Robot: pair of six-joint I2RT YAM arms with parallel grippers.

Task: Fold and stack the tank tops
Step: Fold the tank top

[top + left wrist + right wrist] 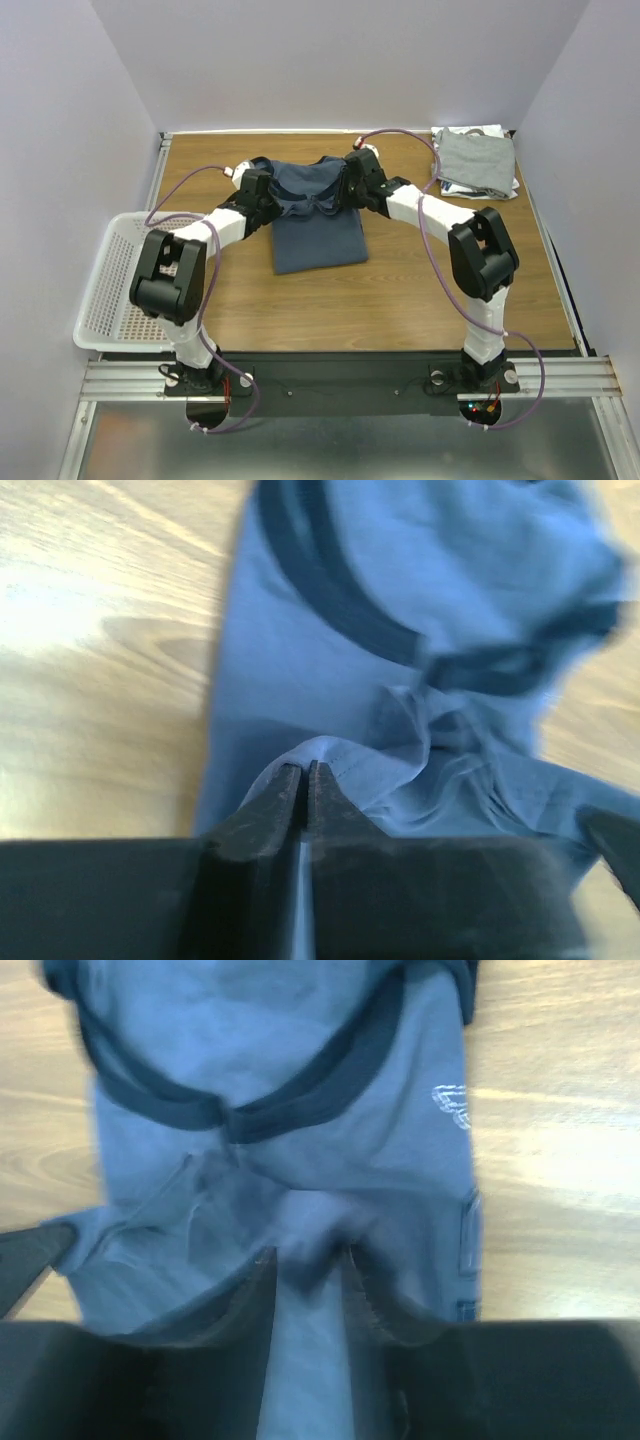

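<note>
Wooden table [420,290] carries the slate-blue tank top [318,235], far middle. Left end effector [304,775] pinches its fabric; right end effector [305,1260] stands parted. One-sided release could drag the fold askew.

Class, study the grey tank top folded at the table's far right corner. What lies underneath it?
White fabric peeks out beneath the grey tank top along its far and right edges. How many garments it is cannot be seen: the grey one covers them.
</note>
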